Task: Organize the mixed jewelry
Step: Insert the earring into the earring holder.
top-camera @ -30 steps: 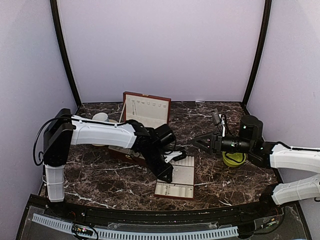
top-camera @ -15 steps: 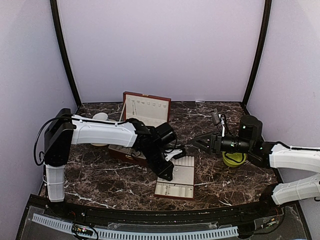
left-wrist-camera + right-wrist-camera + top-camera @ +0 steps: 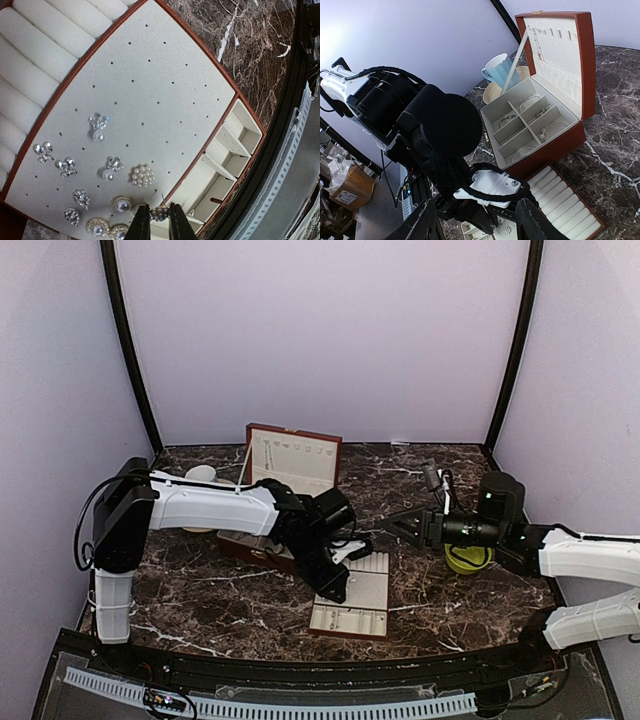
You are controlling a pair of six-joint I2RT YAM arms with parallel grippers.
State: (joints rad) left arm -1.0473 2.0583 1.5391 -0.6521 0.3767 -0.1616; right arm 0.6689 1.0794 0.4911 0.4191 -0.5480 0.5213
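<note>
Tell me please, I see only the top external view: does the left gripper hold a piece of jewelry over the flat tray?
Observer: Yes. In the left wrist view the left gripper is shut on a small sparkling stud, at the edge of the perforated pad.
Operator: Are other pieces on that pad?
Observer: About ten studs sit there, grouped toward one corner. Most of the holes are bare.
Operator: And the box compartments?
Observer: The right wrist view shows thin silvery chains lying in several compartments of the open box.
</note>
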